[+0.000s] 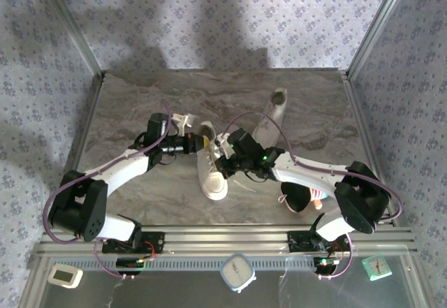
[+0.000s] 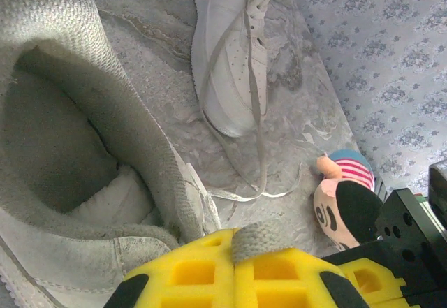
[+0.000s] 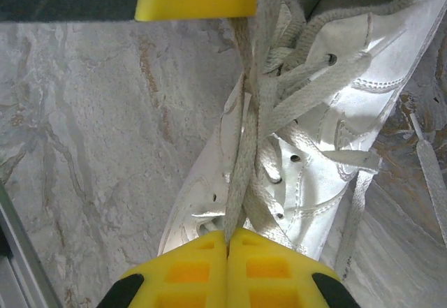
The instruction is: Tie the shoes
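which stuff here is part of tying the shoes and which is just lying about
For the job: near shoe; far shoe; laces of the near shoe, gripped by left end effector and right end effector.
Lying about: plush toy; white timer; green clock; small white gadget.

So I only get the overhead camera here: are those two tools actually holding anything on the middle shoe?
Observer: Yes. The right wrist view shows the right tool shut on a lace of the near shoe, stretched straight.
Operator: And the left one?
Observer: The left tool pinches a flat lace end.
Operator: Is the other shoe tied?
Observer: No. In the left wrist view the far shoe has its laces trailing loose on the table.
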Controlling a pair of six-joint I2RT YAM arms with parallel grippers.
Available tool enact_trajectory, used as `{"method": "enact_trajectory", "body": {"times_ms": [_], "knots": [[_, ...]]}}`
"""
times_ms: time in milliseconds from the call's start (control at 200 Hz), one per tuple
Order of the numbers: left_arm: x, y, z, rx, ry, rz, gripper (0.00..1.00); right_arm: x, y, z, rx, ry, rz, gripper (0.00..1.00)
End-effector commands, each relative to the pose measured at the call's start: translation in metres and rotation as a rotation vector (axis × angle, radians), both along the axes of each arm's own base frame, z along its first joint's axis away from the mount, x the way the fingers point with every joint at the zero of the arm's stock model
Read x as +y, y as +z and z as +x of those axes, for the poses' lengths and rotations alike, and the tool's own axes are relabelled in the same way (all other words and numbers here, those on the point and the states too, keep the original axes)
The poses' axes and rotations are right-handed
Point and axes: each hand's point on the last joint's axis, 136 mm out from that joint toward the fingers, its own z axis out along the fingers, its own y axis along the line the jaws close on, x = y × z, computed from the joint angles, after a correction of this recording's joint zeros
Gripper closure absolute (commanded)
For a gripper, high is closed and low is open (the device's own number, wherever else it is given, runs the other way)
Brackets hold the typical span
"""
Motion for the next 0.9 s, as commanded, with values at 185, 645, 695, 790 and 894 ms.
{"method": "enact_trajectory", "body": {"times_ms": [185,645,695,790,894], "knots": [[0.007,0.006,0.009,-0.028,0.028,0.001,1.00,-0.008,-0.012,-0.025,0.039,0.087,-0.031,1.00],[-0.009,0.011,0.001,-0.026,-0.050,-0.041,1.00,0.016,-0.016,0.015,0.003,-0.031,-0.067,0.90],[-0.008,0.011,0.001,-0.026,-0.048,-0.041,1.00,0.016,-0.018,0.015,0.005,-0.030,-0.073,0.86],[-0.008,0.009,0.001,-0.024,-0.047,-0.039,1.00,0.013,-0.022,0.015,0.008,-0.035,-0.084,0.82],[-0.008,0.008,0.001,-0.022,-0.046,-0.039,1.00,0.008,-0.025,0.012,0.008,-0.038,-0.093,0.79]]}}
